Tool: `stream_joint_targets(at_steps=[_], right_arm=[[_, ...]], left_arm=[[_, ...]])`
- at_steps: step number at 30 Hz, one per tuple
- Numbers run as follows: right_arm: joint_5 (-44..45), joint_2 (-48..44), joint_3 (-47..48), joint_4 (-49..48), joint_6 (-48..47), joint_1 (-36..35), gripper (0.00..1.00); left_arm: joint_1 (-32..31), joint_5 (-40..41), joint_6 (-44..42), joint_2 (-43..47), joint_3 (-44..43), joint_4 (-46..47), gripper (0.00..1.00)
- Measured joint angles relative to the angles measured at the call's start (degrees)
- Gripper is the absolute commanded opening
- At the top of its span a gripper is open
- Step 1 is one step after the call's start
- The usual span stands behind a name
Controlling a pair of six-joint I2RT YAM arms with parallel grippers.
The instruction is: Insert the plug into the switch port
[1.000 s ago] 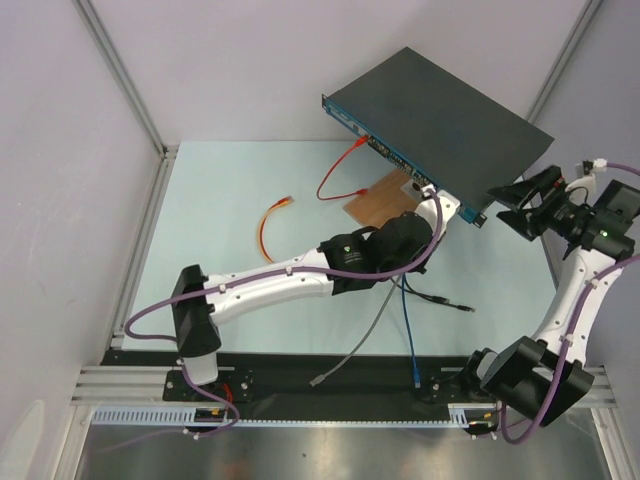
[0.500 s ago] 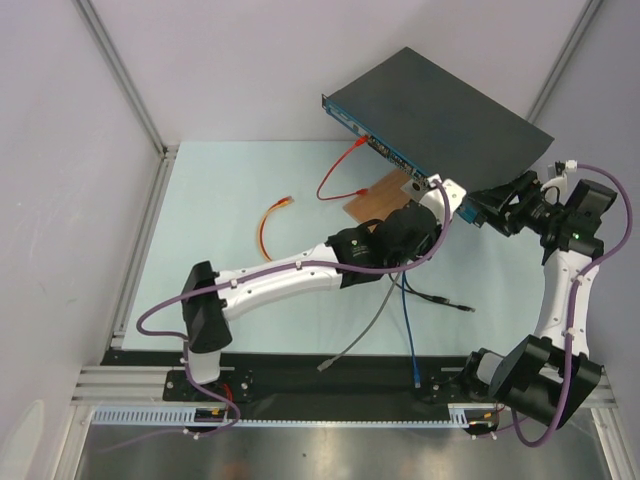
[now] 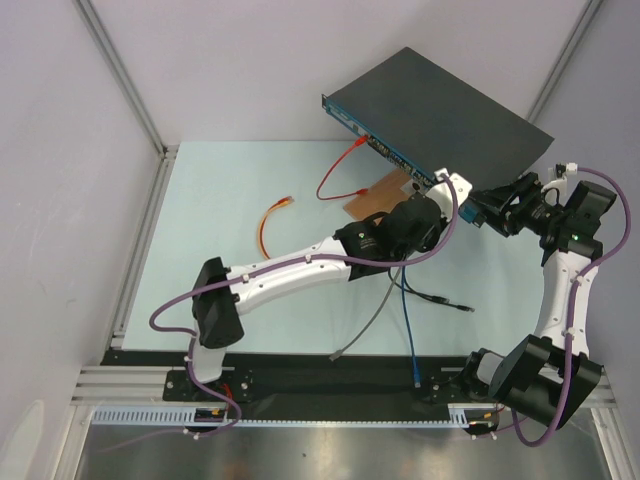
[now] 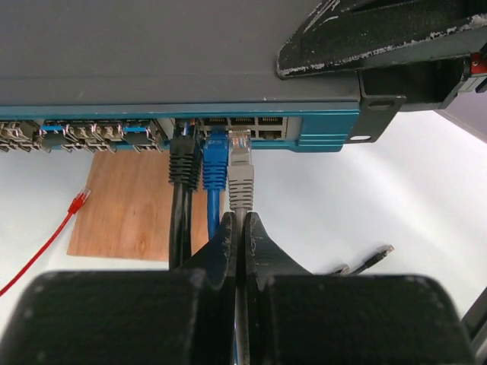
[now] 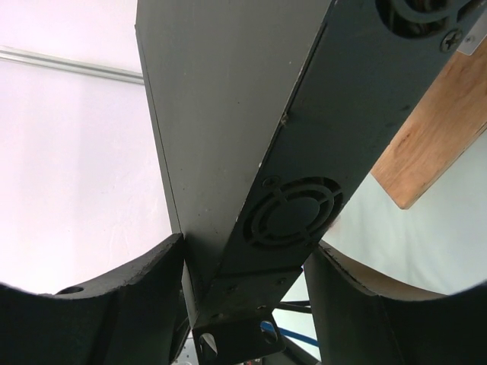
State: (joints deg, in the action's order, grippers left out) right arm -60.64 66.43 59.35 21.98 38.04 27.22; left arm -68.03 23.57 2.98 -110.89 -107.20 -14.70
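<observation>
Left gripper (image 4: 240, 228) pinched on grey cable (image 3: 365, 328) just below grey plug (image 4: 240, 171); plug tip just in front of switch (image 4: 152, 53) port, beside blue plug (image 4: 215, 160). Right gripper (image 5: 243, 262) clamps switch's right end.

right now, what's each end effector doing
Left end effector: closed on the grey cable, just behind its plug.
Right end effector: closed on the switch, clamping its end.

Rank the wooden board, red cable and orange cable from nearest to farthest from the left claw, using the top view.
1. Wooden board, just left of the left claw.
2. Red cable, at the board's left side.
3. Orange cable, farthest left on the table.
</observation>
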Motion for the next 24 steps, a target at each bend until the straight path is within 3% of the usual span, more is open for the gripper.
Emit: stream_joint_targets(at_steps=[10,24], right_arm=[[0.15,0.0,0.0,0.02,0.0,-0.07,0.0],[0.15,0.0,0.0,0.02,-0.02,-0.07,0.0]], left_arm=[[0.39,-1.11,-1.42,-0.96,-2.01,-2.16,0.0],[0.46,-1.84,-1.6,-2.12,-2.89,-3.34,0.0]])
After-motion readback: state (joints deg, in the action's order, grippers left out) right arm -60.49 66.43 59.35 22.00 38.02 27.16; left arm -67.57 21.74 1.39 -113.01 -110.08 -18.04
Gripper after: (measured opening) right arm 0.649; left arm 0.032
